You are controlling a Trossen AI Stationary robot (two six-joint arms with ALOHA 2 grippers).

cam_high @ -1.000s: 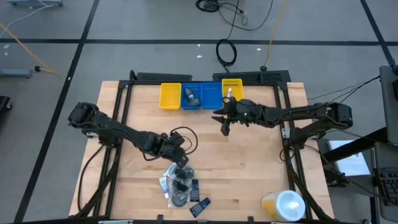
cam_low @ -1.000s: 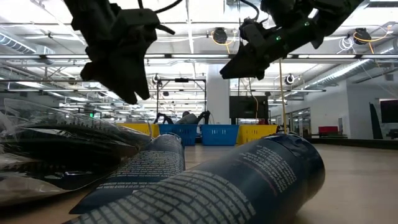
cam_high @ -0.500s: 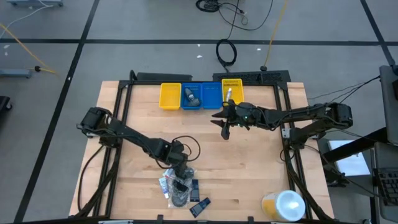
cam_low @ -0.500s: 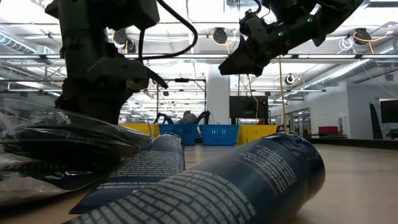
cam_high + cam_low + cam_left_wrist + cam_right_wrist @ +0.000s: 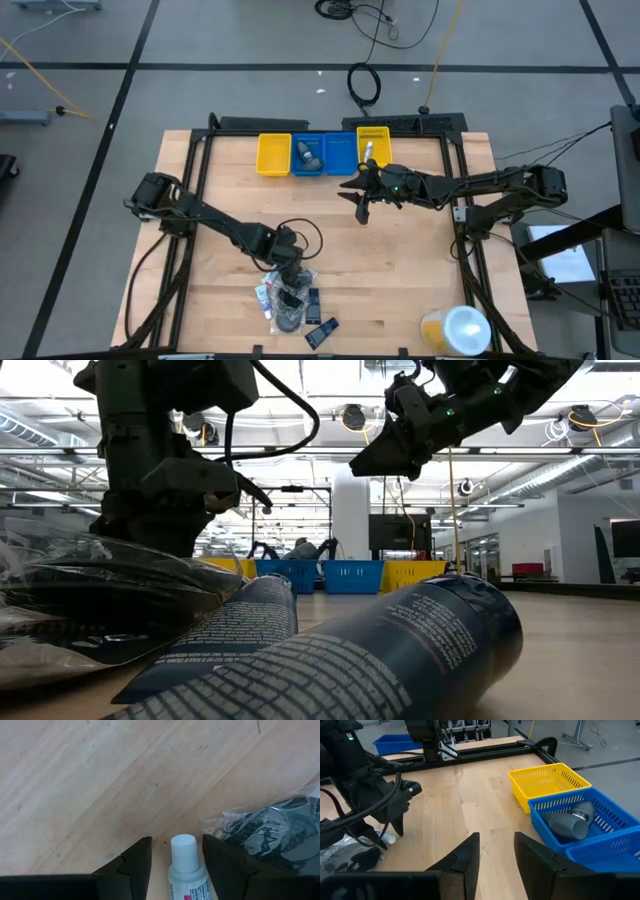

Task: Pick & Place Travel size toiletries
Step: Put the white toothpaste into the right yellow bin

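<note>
Lower centre: my left gripper point(image 5: 172, 865) straddles a white-capped tube point(image 5: 186, 865), fingers open; right gripper point(image 5: 495, 852) open, empty.

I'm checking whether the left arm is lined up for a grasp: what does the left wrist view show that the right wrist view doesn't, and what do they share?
Only the left wrist view shows the white-capped tube lying between the open fingers of the left tool, not yet gripped.

Only the right wrist view shows the yellow bin, the blue bin with a grey bottle inside, and the empty, open right tool.

Both show the wooden table and the dark items in clear plastic wrap.
</note>
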